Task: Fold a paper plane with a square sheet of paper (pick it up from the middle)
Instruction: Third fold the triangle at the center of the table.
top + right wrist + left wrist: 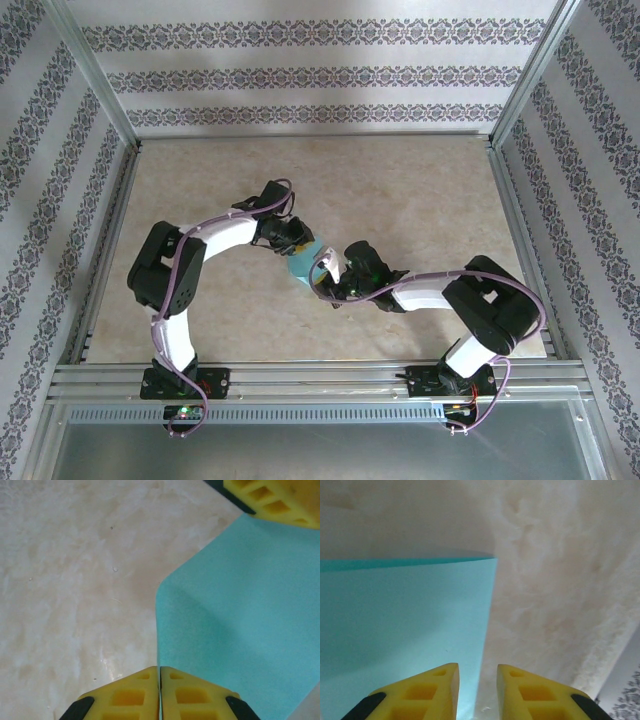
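My white left arm point(215, 240) and right arm point(430, 295) bend inward, wrists close. My yellow left fingers point(437, 685) stand a little apart; my yellow right fingers point(132, 692) press together, pinching the thin teal square sheet of paper point(240, 610)

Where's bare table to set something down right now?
Bare: the far half of the table, up to the back wall; also the near strip between the left arm and right arm. Crowded: mid-table, where left gripper and right gripper meet at the paper.

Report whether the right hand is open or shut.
Shut. The right hand has its fingers pressed together, pinching the paper edge.
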### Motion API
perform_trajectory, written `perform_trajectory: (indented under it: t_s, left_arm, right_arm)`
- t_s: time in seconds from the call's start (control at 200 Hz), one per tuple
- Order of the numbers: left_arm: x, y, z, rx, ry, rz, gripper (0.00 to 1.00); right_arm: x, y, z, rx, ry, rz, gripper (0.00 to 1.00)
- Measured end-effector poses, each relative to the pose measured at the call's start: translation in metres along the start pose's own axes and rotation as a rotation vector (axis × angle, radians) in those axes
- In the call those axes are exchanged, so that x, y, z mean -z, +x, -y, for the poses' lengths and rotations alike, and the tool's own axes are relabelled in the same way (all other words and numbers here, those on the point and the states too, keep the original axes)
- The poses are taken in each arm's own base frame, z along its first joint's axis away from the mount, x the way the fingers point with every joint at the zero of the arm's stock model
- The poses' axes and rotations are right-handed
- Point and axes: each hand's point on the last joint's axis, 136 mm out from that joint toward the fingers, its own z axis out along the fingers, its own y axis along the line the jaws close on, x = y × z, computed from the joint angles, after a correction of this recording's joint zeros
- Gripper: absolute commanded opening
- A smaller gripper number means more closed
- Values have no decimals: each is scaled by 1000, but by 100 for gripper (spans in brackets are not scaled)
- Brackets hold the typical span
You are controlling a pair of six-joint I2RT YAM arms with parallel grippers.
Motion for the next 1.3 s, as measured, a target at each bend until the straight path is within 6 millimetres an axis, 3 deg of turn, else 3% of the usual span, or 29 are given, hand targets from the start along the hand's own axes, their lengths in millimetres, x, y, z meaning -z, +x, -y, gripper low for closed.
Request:
perform_trajectory:
  t_s: [0.305, 0.68, 1.299]
  left_arm:
    - [-23, 4, -23, -53, -119, -72, 17]
    - [-24, 3, -25, -109, -168, -96, 15]
    - [-27, 4, -24, -148, -187, -116, 12]
  right_arm:
    - [-10, 23, 6, -185, -32, -68, 7]
    - [-9, 7, 18, -248, -9, -46, 7]
    - [-9, 7, 37, -280, 103, -90, 8]
